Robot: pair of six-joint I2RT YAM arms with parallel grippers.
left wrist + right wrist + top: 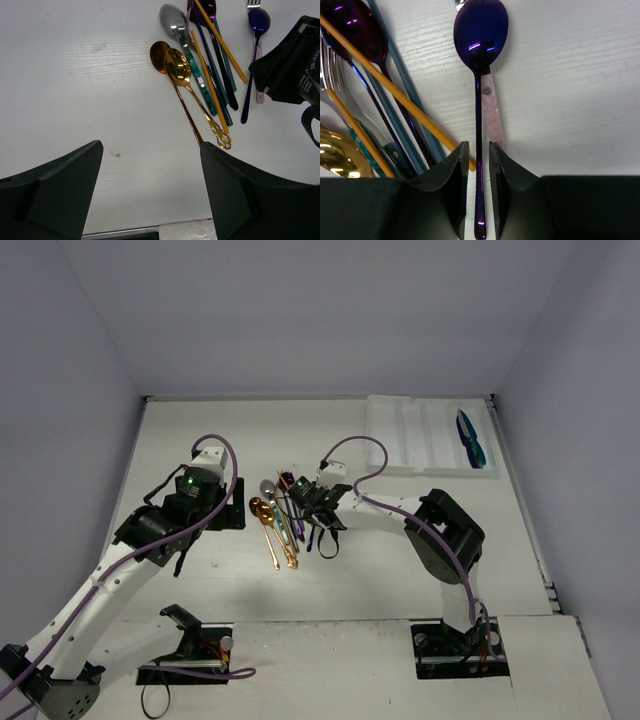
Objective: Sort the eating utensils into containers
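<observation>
1. narrow right gripper astride handle of slim dark-blue metal spoon; cannot tell whether clamped.
2. wide left gripper, holding nothing.
3. spoon left of white ridged plastic tray, in loose utensil pile.

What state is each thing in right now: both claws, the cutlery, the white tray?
Shiny blue-purple metal spoon, lying flat on the table.
Right gripper, jaws close either side of that spoon's handle; grip unclear.
Heap of gold, silver and teal metal utensils, loose, overlapping on the table.
Left gripper, open, hovering beside the heap.
White plastic compartment tray, rightmost slot holds blue-teal utensils; others look bare.
</observation>
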